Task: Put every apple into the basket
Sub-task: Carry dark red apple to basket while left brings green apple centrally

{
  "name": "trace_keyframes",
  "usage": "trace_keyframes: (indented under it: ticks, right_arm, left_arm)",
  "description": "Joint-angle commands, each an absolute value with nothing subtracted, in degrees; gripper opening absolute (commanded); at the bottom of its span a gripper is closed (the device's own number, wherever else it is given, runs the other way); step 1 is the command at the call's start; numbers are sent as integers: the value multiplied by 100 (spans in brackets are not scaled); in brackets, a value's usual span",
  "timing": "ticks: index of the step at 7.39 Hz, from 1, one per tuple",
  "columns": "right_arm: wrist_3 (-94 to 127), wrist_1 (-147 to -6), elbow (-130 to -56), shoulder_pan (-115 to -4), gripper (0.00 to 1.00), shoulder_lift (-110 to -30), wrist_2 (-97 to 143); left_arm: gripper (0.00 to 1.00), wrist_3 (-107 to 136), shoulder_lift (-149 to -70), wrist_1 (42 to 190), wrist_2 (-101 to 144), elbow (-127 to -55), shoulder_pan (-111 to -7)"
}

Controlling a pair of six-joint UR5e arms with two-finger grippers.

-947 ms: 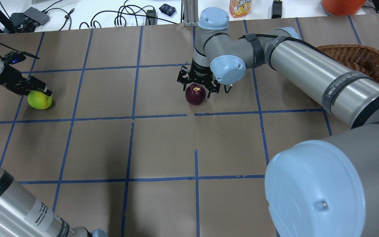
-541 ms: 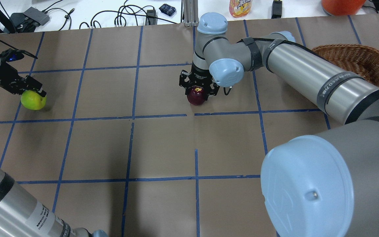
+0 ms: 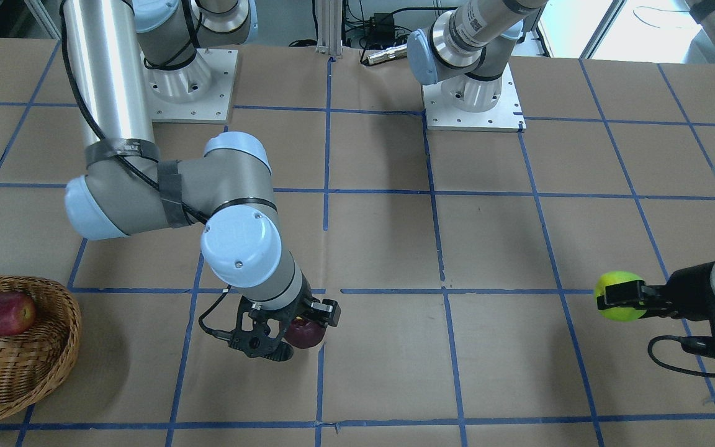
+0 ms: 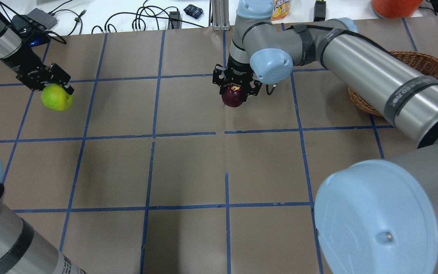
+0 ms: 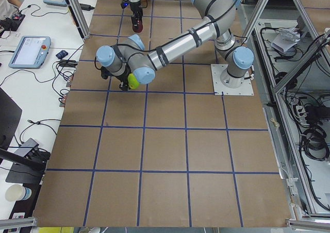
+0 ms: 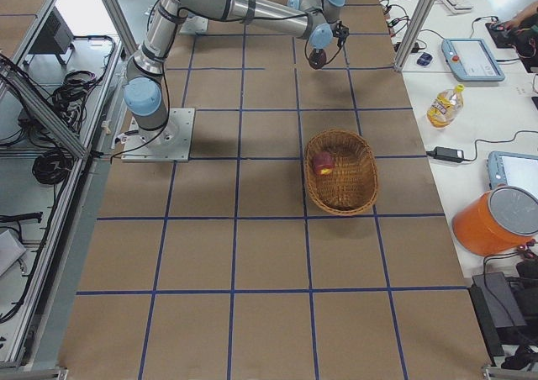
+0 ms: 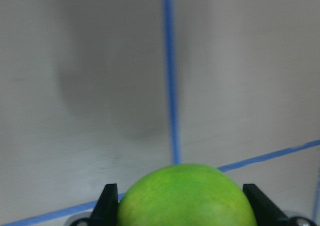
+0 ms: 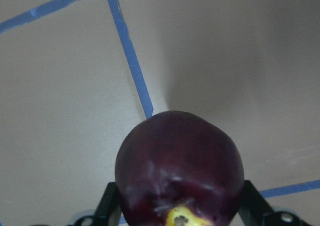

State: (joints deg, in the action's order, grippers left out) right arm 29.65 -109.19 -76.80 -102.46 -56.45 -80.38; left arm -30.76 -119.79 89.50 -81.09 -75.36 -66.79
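Note:
My left gripper (image 4: 53, 89) is shut on the yellow-green apple (image 4: 56, 97) and holds it above the table at the far left; the apple also shows in the front view (image 3: 619, 295) and at the bottom of the left wrist view (image 7: 186, 196). My right gripper (image 4: 236, 86) is shut on the dark maroon apple (image 4: 233, 96), lifted above the table's middle; it shows in the front view (image 3: 305, 332) and the right wrist view (image 8: 179, 171). The wicker basket (image 4: 418, 62) stands at the far right, partly hidden by my right arm. The red apple (image 3: 5, 313) lies inside the basket (image 3: 53, 360).
Cables, a power adapter and a drink bottle (image 4: 280, 9) lie on the white bench beyond the table's far edge. An orange bucket (image 4: 394, 7) stands there too. Blue tape lines grid the brown table (image 4: 188, 167).
Both grippers have risen with their apples. The left one moved up and toward the right arm with the green apple. The right one closed on the maroon apple and lifted it.

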Motion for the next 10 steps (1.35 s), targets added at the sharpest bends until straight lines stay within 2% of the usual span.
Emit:
trace_keyframes:
  ticks: [1, 2, 4, 6, 9, 10]
  right_arm:
    - [2062, -9769, -7017, -9304, 0, -5897, -8330]
    - [1413, -9277, -6735, -8725, 0, -5897, -8576]
    - [-308, -8581, -6583, -7608, 0, -6081, -9269]
    - [-1812, -8691, -6636, -6736, 0, -6039, -9587]
    - [-3011, -9902, -6662, -6277, 0, -5399, -9957]
    - [-3363, -10245, -6680, -6215, 0, -5240, -9984]
  left_arm:
    - [0, -1668, -11436, 8965, -8095, -7838, -7720]
    - [0, -904, -11426, 8643, -8103, -8083, -8509]
    - [0, 1212, -11714, 6941, -8165, -8549, -10057]
    - [0, 1888, -11996, 6128, -8182, -8806, -10571]
    - [0, 2285, -12251, 5234, -8586, -9113, -10907]
    - [27, 2303, -12330, 5073, -8596, -9123, -10916]
